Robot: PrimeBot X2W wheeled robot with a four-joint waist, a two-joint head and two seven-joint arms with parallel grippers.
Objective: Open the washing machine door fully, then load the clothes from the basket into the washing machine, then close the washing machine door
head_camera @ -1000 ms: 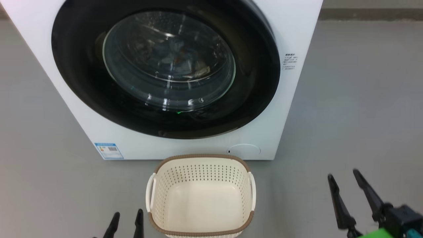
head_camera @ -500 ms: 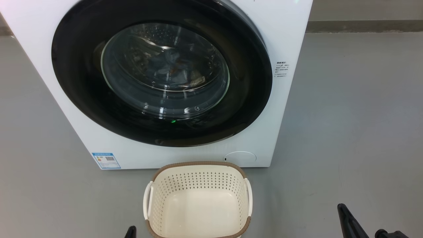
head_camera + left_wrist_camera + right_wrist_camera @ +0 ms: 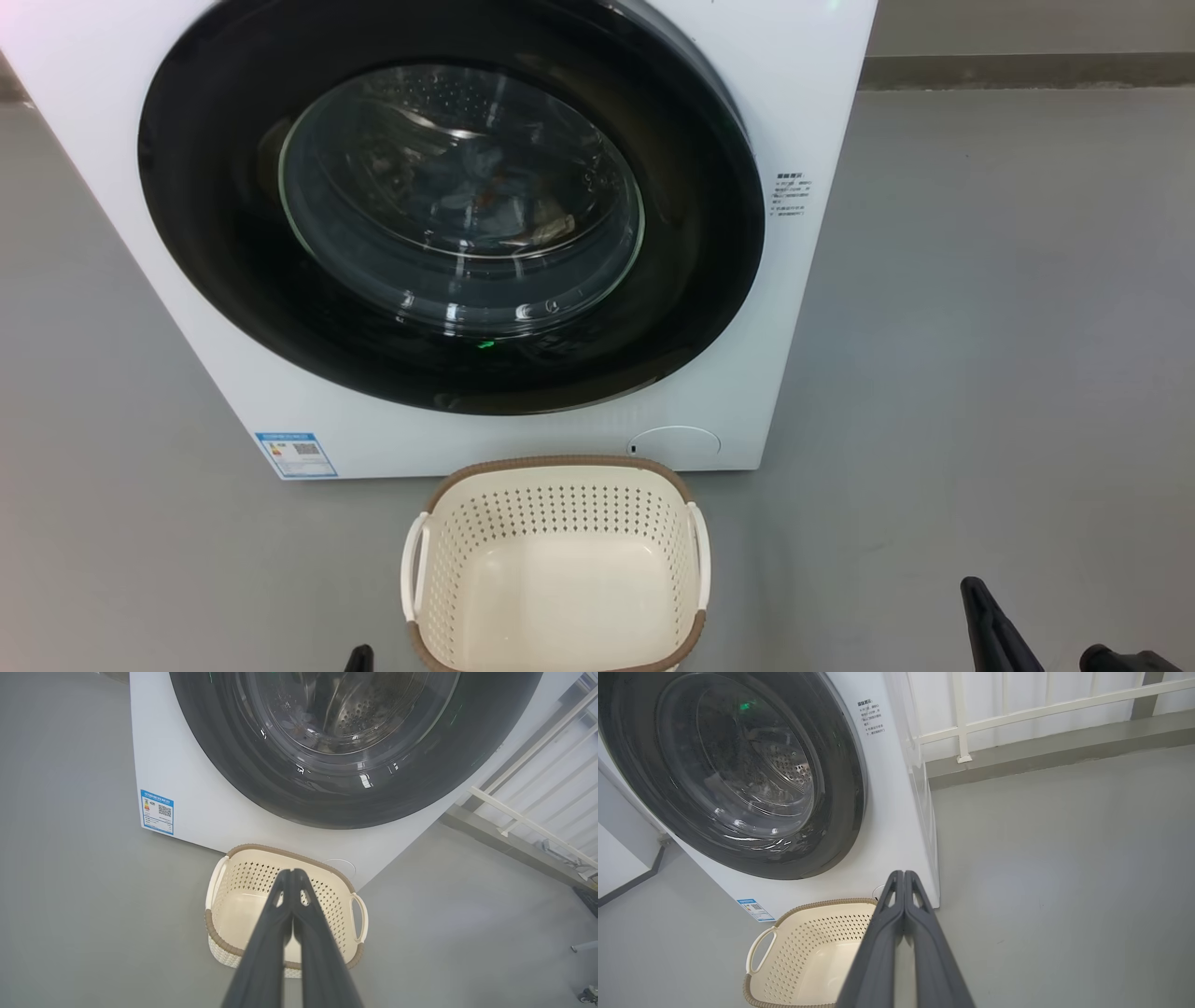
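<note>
We see the washing machine door [image 3: 215,233] shut, clothes [image 3: 485,198] behind its glass at upper centre, basket [image 3: 560,464] bare at bottom centre. Our left pincer [image 3: 292,872] and right pincer [image 3: 904,873] are clenched on nothing. We judge there's more to carry.

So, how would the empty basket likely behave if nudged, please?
The basket looks like thin perforated plastic and sits empty, so probably light. On the smooth floor it would likely slide rather than tip, being wide and low.

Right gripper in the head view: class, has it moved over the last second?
Yes. Measured against the basket, the right gripper has drawn back toward the view's bottom edge, and it has shut.
</note>
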